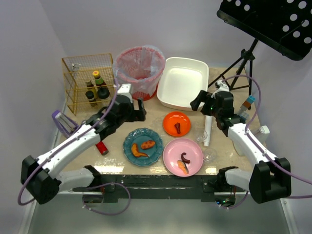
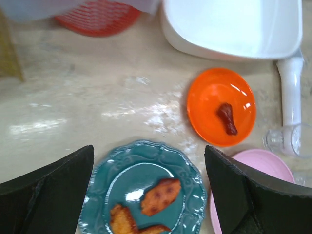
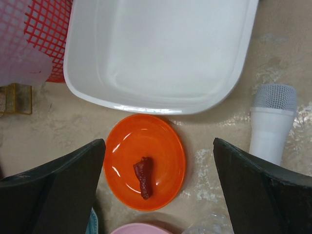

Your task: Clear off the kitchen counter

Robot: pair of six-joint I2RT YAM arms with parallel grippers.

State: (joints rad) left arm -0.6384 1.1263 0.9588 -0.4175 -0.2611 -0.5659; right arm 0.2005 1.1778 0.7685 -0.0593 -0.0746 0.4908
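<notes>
The table [image 1: 151, 114] is beige with a faint marbled pattern. The tub [image 1: 183, 80] is plain white. The orange plate [image 1: 169, 119] carries a dark red piece [image 1: 177, 128]. The teal plate [image 1: 129, 141], with a relief pattern on its rim, carries orange-brown pieces [image 1: 147, 144]. The pink plate [image 1: 173, 150] is plain. The mesh basket [image 1: 141, 85] is red and the wire rack [image 1: 73, 87] is yellow.

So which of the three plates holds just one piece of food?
The small round orange plate beside the white rectangular tub; the teal plate and pink plate each hold more.
</notes>
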